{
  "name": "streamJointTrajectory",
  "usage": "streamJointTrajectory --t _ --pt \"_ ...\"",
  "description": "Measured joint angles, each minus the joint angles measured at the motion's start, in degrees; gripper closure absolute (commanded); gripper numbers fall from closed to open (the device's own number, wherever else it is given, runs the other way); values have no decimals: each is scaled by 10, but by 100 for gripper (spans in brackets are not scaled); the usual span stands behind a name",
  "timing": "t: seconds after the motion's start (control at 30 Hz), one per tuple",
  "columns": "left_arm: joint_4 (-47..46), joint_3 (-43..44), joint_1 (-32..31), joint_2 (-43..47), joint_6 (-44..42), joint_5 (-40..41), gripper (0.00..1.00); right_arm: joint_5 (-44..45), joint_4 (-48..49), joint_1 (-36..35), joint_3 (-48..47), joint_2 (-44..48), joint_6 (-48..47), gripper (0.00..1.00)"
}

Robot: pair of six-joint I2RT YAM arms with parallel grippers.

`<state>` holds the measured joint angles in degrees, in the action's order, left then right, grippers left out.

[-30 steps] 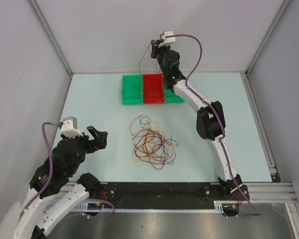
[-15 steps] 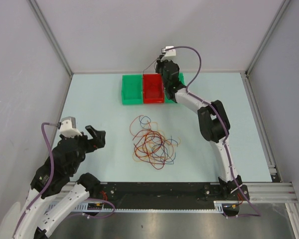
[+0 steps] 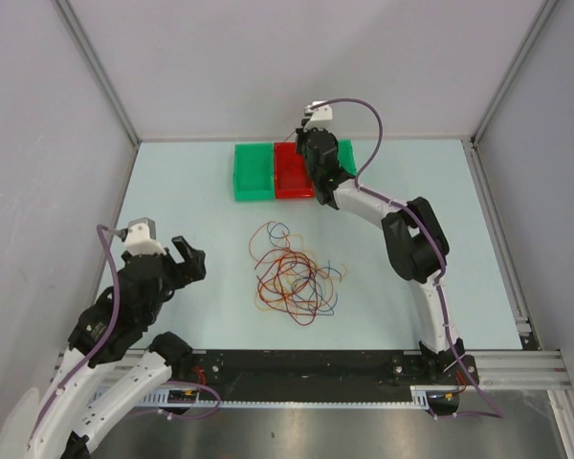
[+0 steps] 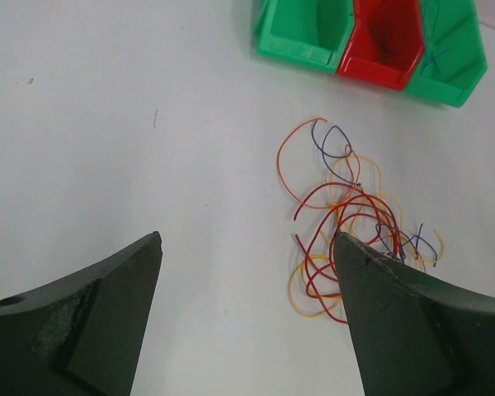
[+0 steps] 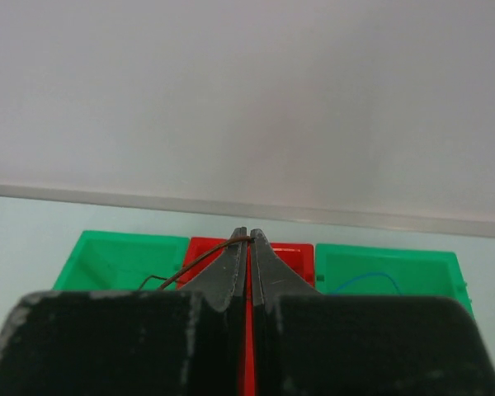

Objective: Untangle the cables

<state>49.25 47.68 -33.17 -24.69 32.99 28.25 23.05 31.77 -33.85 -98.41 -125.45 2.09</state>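
The right gripper [image 5: 249, 241] is pinched together on a thin brown cable [image 5: 214, 249] at its very fingertips. The cable bows off to the left above the red bin [image 5: 293, 252], which sits between the left green bin [image 5: 107, 257] and the right green bin [image 5: 412, 268], where a blue cable [image 5: 367, 278] lies. The left gripper [image 4: 247, 241] has its jaws wide apart with nothing between them, over bare table [image 4: 107, 124] to the left of the tangle of cables [image 4: 351, 219], whose red, orange, yellow and blue loops lie mid-table, well apart from the bins and both grippers.
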Motion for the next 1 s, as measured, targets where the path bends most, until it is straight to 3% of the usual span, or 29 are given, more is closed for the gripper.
streamJointTrajectory --t 0.3,0.67,1.0 --pt "4 0 3 2 0 1 11 14 -134 4 -63 -27 50 100" --pt "4 0 3 7 0 1 11 -70 -336 16 -208 -119 179 100" --pt "4 0 6 8 0 1 11 -117 -474 54 -230 -138 322 100"
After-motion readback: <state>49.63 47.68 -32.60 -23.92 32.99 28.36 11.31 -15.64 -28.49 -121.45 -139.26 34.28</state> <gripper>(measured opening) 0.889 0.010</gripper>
